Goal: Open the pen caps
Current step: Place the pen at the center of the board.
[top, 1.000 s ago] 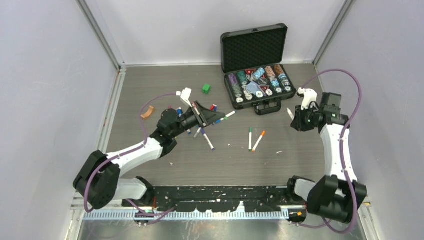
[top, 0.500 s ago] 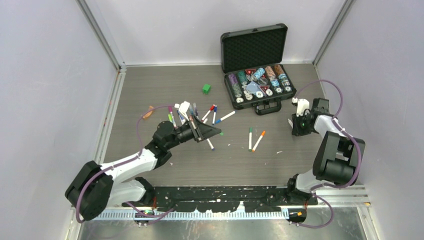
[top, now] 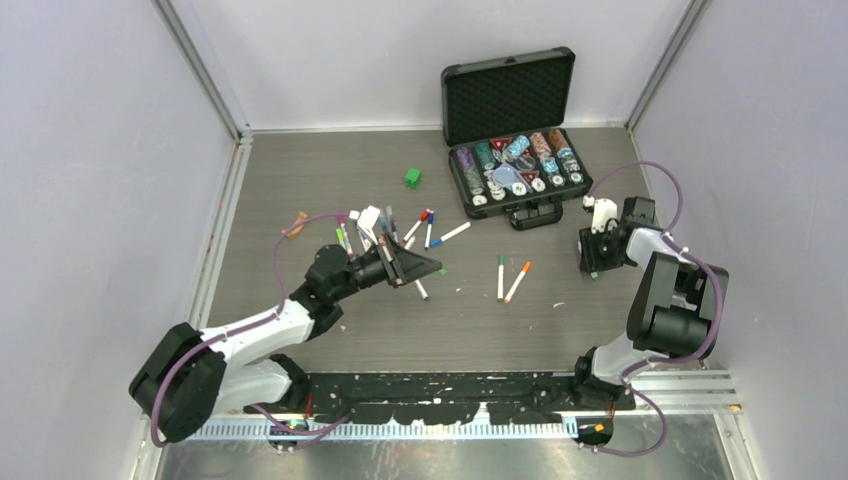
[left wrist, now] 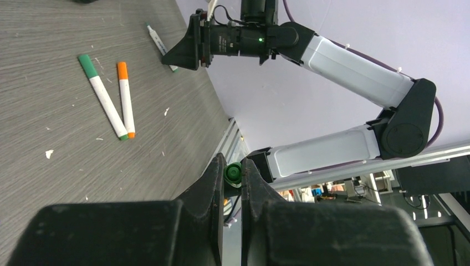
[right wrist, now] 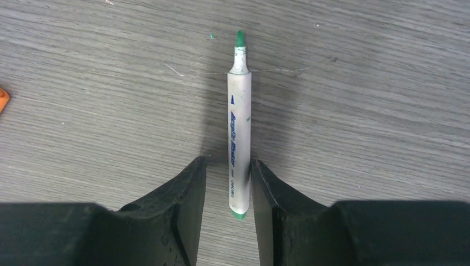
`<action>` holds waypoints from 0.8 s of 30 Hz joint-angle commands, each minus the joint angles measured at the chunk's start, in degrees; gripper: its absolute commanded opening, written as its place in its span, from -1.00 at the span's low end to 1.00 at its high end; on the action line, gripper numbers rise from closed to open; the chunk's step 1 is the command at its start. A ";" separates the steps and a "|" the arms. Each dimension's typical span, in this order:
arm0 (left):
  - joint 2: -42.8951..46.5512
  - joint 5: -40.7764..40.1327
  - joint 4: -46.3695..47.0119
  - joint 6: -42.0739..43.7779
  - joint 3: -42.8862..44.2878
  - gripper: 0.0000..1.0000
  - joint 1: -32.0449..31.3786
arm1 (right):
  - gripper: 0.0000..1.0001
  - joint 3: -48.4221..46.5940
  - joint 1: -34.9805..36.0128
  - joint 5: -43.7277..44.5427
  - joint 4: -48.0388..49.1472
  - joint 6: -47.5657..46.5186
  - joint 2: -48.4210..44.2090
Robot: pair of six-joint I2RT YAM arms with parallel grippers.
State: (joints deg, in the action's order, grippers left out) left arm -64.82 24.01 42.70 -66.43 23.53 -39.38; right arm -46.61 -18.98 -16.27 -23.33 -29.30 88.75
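Green plastic cap (left wrist: 233, 174): tiny, light, slick, rigid. Pinched in left claw (left wrist: 233, 166), clenched, above tabletop (left wrist: 66, 155). Green-capped pen (left wrist: 102, 97) & orange-capped pen (left wrist: 126, 100), mid-tabletop: slim, stiff, prob. roll-prone; take barrel w/ one claw, cap w/ other. Uncapped green pen (right wrist: 239, 127) lies btwn fingers of right claw (right wrist: 228, 162), released.

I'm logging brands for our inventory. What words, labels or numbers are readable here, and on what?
"Acrylic Marker": blue print along the green-tipped pen barrel, slightly blurred, so a likely reading.
Smaller blue print below it on that barrel: too small to read.
Poker chips: markings too small to read.
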 commanded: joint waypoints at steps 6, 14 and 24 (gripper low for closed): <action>-1.99 0.95 -2.35 0.67 2.12 -1.00 -0.40 | -0.01 -5.81 -1.46 -3.37 -6.54 -1.04 -4.53; -10.05 1.01 -18.32 5.02 13.04 -1.00 -0.47 | 0.07 -13.79 -1.67 -11.28 -22.02 -0.55 -15.39; -28.86 -10.29 -52.32 27.26 41.66 -1.00 -4.22 | 0.21 -12.34 -1.67 -22.58 -27.72 9.14 -32.31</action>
State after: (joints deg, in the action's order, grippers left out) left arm -89.19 20.47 4.56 -50.46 56.99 -41.32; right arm -60.73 -20.58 -33.71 -50.39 -26.06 61.28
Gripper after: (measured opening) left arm 0.090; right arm 0.585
